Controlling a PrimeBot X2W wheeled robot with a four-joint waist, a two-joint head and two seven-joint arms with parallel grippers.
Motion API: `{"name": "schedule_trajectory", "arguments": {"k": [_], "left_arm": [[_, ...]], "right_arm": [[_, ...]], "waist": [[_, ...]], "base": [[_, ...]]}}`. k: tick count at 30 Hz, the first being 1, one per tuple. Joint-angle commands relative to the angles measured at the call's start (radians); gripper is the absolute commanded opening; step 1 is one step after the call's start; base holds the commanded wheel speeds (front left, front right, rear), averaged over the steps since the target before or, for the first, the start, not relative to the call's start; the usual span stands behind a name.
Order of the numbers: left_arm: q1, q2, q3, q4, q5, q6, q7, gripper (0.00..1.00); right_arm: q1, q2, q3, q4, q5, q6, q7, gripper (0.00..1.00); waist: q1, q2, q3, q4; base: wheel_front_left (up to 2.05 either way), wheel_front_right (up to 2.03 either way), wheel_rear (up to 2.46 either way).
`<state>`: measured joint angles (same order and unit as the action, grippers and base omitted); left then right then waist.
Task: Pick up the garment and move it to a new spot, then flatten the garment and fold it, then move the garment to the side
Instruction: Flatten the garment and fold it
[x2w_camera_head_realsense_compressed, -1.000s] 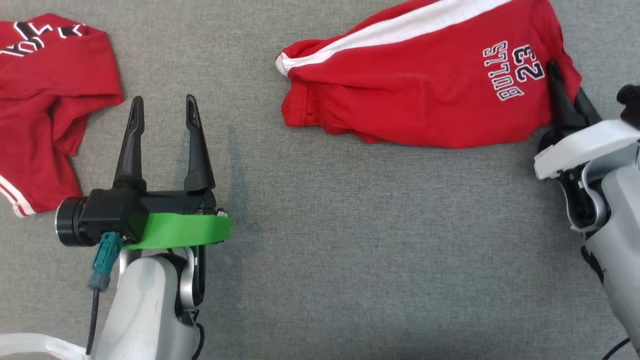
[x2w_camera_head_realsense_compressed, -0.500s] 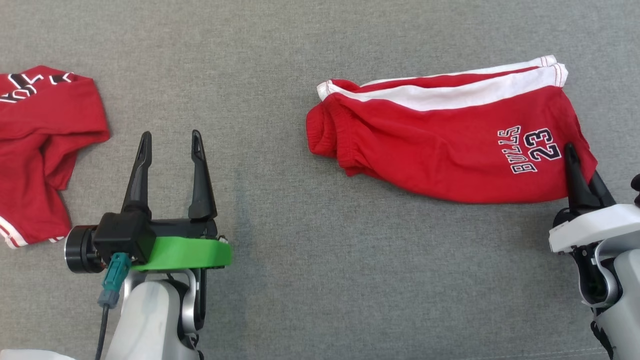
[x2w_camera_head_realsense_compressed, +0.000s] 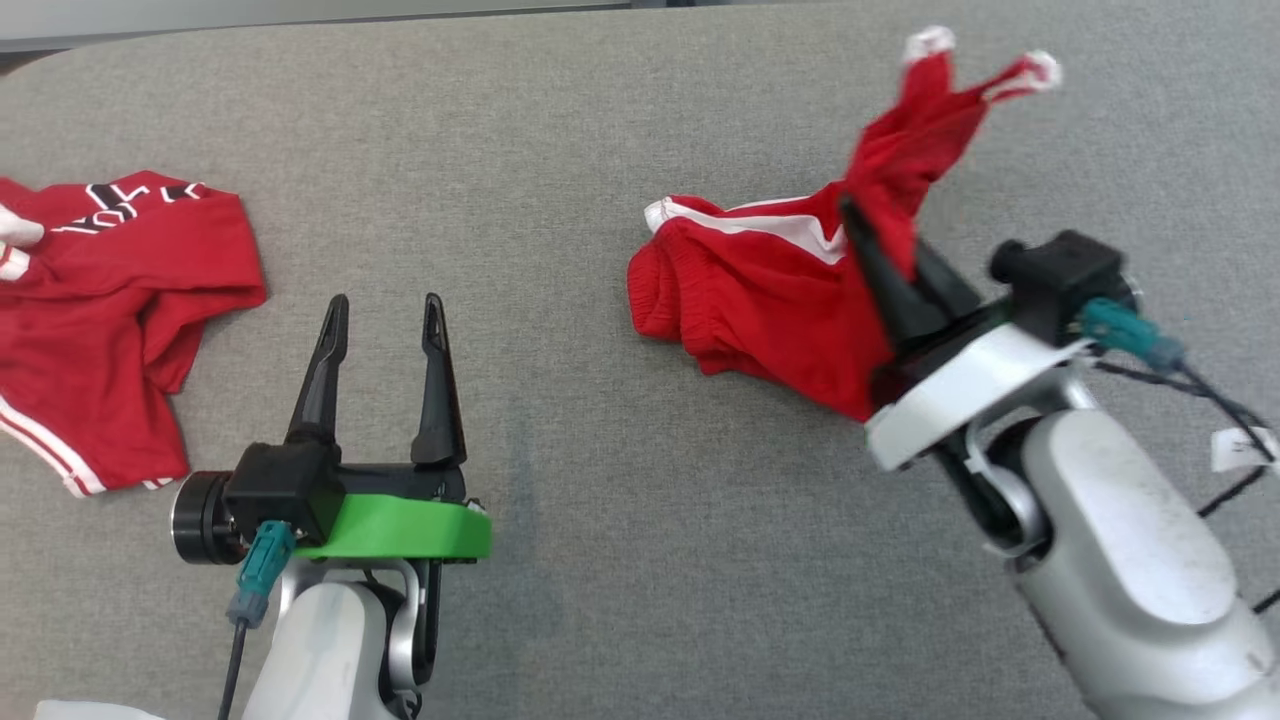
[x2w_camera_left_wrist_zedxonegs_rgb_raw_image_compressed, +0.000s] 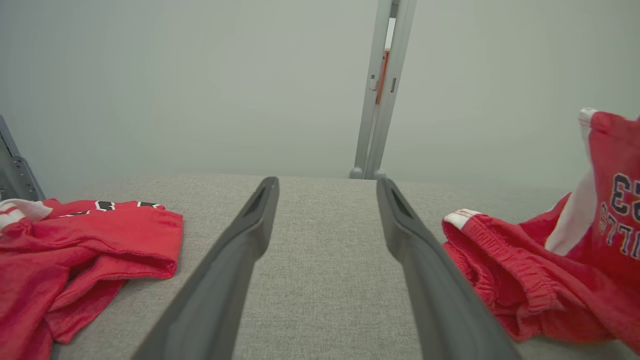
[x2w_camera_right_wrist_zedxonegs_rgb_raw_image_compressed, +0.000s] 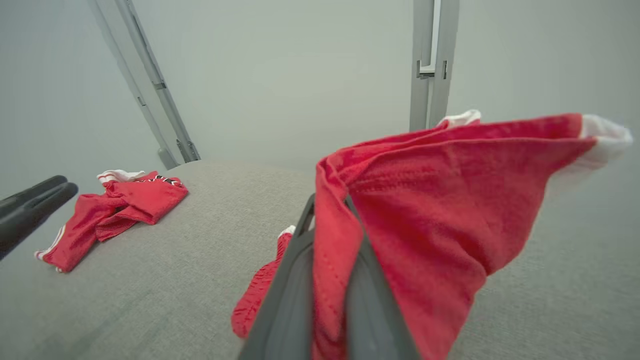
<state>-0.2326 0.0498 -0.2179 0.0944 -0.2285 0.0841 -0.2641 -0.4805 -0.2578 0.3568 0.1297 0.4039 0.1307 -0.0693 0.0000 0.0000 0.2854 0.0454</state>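
Pinching the leg end of the shorts (x2w_camera_head_realsense_compressed: 760, 300), the right gripper (x2w_camera_head_realsense_compressed: 885, 245) has its jaws closed on cloth — the waistband (x2w_camera_head_realsense_compressed: 668, 285) lies leftward, nearer the left gripper (x2w_camera_head_realsense_compressed: 385, 305), jaws wide and empty.

- Red shirt (x2w_camera_head_realsense_compressed: 110, 320) lies crumpled at the left, white trim along its hem.
- Grey cloth tabletop (x2w_camera_head_realsense_compressed: 620, 580) under it.
- Metal posts (x2w_camera_right_wrist_zedxonegs_rgb_raw_image_compressed: 430, 60) stand behind, pale wall (x2w_camera_right_wrist_zedxonegs_rgb_raw_image_compressed: 290, 75) beyond.
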Motion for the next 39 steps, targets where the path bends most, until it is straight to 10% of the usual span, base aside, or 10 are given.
{"name": "schedule_trajectory", "arguments": {"k": [1,8,10,20,30,39], "left_arm": [[0.011,0.003,0.000,0.002,-0.005,0.001,-0.001,1.00],[0.020,0.002,-0.017,0.004,-0.025,0.012,-0.001,1.00],[0.024,0.002,-0.018,0.007,-0.027,0.014,-0.001,1.00],[0.048,0.012,0.010,0.015,0.000,0.013,-0.001,1.00],[0.101,0.044,0.050,0.018,0.013,0.022,-0.001,1.00],[0.179,0.063,0.050,0.035,0.011,0.025,0.002,1.00]], "right_arm": [[-0.015,0.020,0.055,0.008,0.013,0.000,0.009,0.00],[-0.020,0.080,0.243,0.122,0.077,0.000,0.004,0.08],[-0.012,0.081,0.253,0.142,0.079,0.000,-0.026,1.00],[0.061,0.042,0.108,0.038,0.034,0.000,-0.189,1.00],[0.291,0.004,-0.245,-0.058,-0.041,0.000,-0.190,1.00],[0.441,0.042,-0.321,-0.107,-0.069,0.000,-0.135,1.00]], "waist": [[0.0000,0.0000,-0.011,0.017],[0.0000,0.0000,-0.013,0.044],[0.0000,0.0000,-0.015,0.045],[0.0000,0.0000,-0.035,-0.003],[0.0000,0.0000,-0.097,-0.059],[0.0000,0.0000,-0.182,-0.076]], "base": [[0.00,0.00,0.00],[0.00,0.00,0.00],[0.00,0.00,0.00],[0.00,0.00,0.00],[0.00,0.00,0.00],[0.00,0.00,0.00]]}}
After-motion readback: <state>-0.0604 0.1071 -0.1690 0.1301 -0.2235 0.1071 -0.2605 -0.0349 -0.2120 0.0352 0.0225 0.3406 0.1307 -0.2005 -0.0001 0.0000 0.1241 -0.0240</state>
